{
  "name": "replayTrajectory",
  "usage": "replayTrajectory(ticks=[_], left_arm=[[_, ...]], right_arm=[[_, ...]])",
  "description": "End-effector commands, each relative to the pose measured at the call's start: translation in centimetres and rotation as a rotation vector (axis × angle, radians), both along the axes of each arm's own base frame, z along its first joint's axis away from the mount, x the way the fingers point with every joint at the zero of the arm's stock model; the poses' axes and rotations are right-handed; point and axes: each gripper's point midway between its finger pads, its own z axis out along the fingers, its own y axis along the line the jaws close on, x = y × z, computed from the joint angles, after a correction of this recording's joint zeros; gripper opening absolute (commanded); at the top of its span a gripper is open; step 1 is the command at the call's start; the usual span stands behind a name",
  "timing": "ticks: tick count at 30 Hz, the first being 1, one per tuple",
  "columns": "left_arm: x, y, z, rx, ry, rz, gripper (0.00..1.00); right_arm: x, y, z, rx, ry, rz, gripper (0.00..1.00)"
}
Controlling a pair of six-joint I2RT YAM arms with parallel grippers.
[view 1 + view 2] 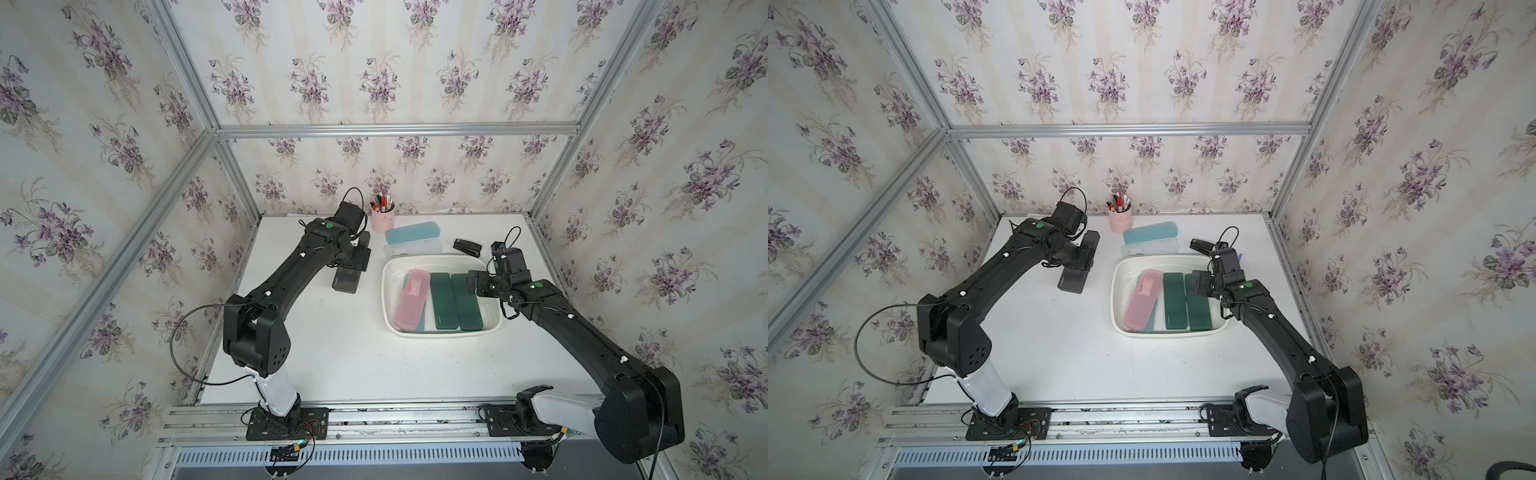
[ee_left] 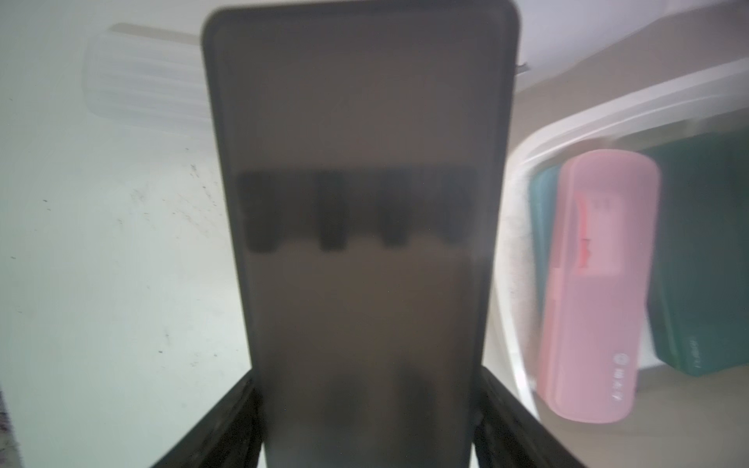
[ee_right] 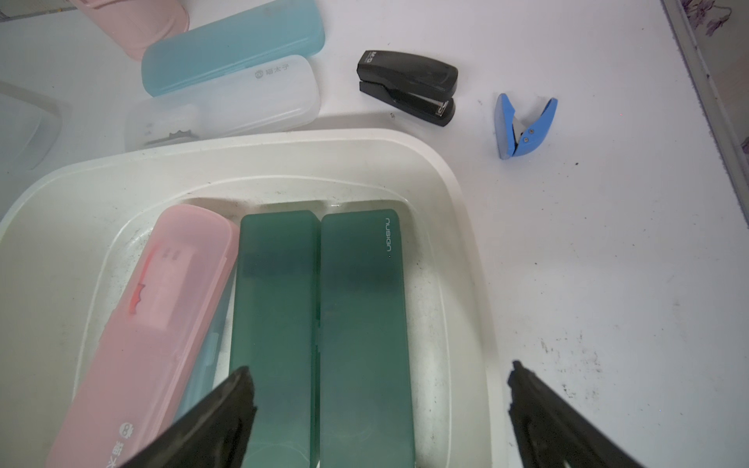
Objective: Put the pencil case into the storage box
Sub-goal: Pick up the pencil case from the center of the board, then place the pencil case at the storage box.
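Note:
A dark smoky pencil case [image 1: 346, 280] [image 2: 360, 202] is left of the storage box, and my left gripper [image 1: 353, 259] [image 2: 367, 405] is shut on its middle. I cannot tell whether it touches the table. The white storage box [image 1: 390, 303] [image 1: 1116, 299] [image 3: 283, 150] [image 2: 567, 129] holds a pink case [image 1: 411, 299] [image 3: 162, 308] lying on a light blue one, and two green cases [image 1: 442, 301] [image 3: 360, 324]. My right gripper [image 1: 473, 284] [image 3: 379, 389] hangs open over the box's right side, above the green cases, holding nothing.
Behind the box lie a blue case [image 1: 411, 232] and a clear case [image 1: 413, 249]. A pink pen cup [image 1: 382, 218] stands at the back wall. A black stapler [image 1: 467, 247] and a blue clip tool [image 3: 523, 125] lie at the back right.

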Motion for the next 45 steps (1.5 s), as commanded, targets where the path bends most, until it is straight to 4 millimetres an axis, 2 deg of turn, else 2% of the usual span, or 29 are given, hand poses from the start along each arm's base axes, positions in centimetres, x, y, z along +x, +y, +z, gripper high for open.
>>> replayTrajectory(ticks=[1, 6, 11, 12, 17, 20, 24, 30, 32, 35, 40, 42, 45], left_arm=[[-0.5, -3.4, 0.3, -0.145, -0.027, 0.099, 0.78], [-1.9, -10.1, -0.4, -0.195, -0.043, 0.078, 0.78], [-2.6, -17.8, -1.9, -0.202, -0.040, 0.028, 0.79], [-2.6, -18.8, -2.0, -0.207, -0.043, 0.023, 0.79], [-2.7, -23.7, -5.4, -0.223, -0.011, 0.001, 0.79], [-2.6, -25.7, -6.7, -0.202, 0.005, -0.028, 0.79], [-2.4, -27.2, -8.0, -0.195, 0.019, -0.038, 0.79], [-2.4, -27.1, -9.6, -0.162, 0.041, -0.029, 0.80], [-2.6, -26.8, -10.2, -0.145, 0.049, -0.027, 0.84], [-2.8, -26.6, -10.7, -0.145, 0.058, -0.019, 1.00], [-2.8, -26.6, -9.9, -0.149, 0.039, -0.002, 0.99], [-2.8, -26.4, -8.8, -0.155, 0.021, 0.003, 0.99], [-2.8, -25.0, -6.2, -0.135, -0.028, 0.000, 0.99]], right_arm=[[0.2, -0.3, 0.1, 0.015, -0.010, -0.029, 1.00], [0.4, -0.8, 0.1, 0.031, -0.014, -0.062, 1.00], [0.3, -2.5, 0.2, 0.059, -0.016, -0.122, 0.99], [0.3, -2.9, 0.4, 0.066, -0.020, -0.130, 1.00], [-0.1, -3.5, 1.3, 0.079, -0.038, -0.137, 1.00], [-0.2, -3.6, 1.2, 0.072, -0.033, -0.135, 1.00], [-0.2, -3.5, 0.9, 0.072, -0.030, -0.125, 1.00], [0.0, -3.4, 0.6, 0.074, -0.023, -0.117, 1.00], [0.0, -3.4, 0.5, 0.073, -0.018, -0.115, 1.00], [0.1, -3.3, 0.4, 0.075, -0.016, -0.111, 1.00], [0.1, -3.1, 0.3, 0.082, -0.011, -0.107, 1.00], [0.1, -3.1, 0.4, 0.086, -0.015, -0.104, 1.00], [0.0, -3.1, 0.5, 0.087, -0.018, -0.103, 1.00]])
